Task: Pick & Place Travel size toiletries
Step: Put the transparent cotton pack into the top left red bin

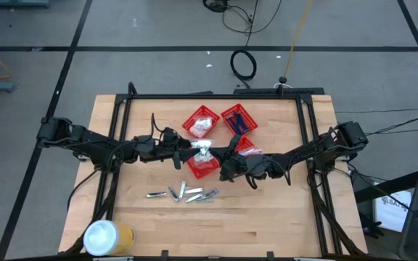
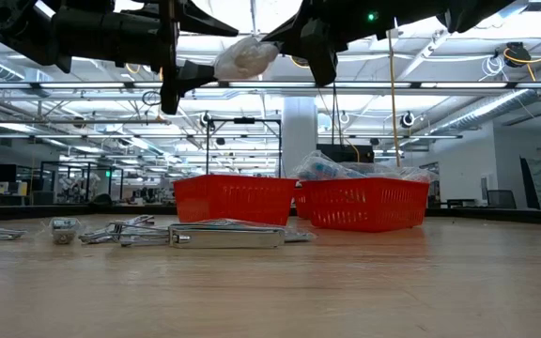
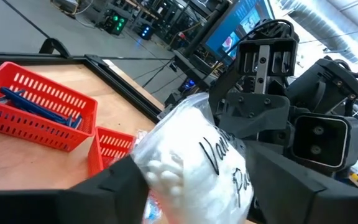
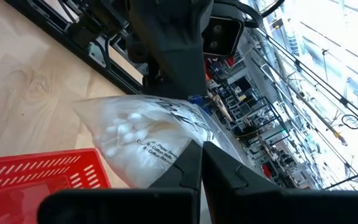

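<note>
1. A clear bag of cotton swabs [image 1: 204, 150] is held aloft between both grippers, above a red mesh basket [image 1: 202, 167].
2. The right gripper [image 4: 199, 163] is clamped shut on one edge of the bag, its arm stretched in from the table's right side.
3. The left gripper [image 3: 194, 180] is spread around the bag's other end, its arm extended level from the left.
4. Silvery nail clippers are left on the table [image 1: 267, 217], nearer its front edge than both grippers.

Four red mesh baskets [image 1: 201, 122], one yellow can [image 1: 109, 237], and one clear bag [image 1: 203, 150] held aloft.
</note>
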### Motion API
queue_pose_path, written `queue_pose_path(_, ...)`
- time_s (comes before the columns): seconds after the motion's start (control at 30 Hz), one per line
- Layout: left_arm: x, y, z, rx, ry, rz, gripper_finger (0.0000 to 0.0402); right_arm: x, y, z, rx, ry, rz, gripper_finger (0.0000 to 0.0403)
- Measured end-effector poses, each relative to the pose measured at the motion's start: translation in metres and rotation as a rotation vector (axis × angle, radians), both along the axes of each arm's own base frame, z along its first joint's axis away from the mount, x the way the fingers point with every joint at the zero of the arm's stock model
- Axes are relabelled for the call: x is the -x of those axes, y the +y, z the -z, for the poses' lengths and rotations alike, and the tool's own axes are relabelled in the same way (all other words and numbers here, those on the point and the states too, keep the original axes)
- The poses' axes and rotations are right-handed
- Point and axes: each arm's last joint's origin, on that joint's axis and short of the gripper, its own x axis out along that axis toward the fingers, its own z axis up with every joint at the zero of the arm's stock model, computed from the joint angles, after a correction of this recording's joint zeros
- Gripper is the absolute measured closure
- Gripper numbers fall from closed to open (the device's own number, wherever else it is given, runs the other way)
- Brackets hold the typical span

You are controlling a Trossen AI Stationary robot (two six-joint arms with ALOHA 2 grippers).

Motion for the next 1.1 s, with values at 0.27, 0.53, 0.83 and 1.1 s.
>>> queue_pose_path(0.27,0.0,0.0,0.0,-0.017,0.002,-0.001,0.0308,0.0,0.0,0.0,0.0,0.002,-0.003,0.0403)
queue_pose_path(0.53,0.0,0.0,0.0,-0.049,0.003,0.002,0.0376,0.0,0.002,0.006,-0.096,0.018,-0.069,0.0394)
queue_pose_path(0.83,0.0,0.001,-0.001,-0.078,0.007,-0.037,0.0391,0.016,0.015,-0.003,-0.189,0.021,0.053,0.0255)
queue_pose_path(1.1,0.001,0.025,0.001,-0.257,0.085,-0.228,0.0385,0.062,0.012,-0.035,-0.335,0.07,0.097,0.0161)
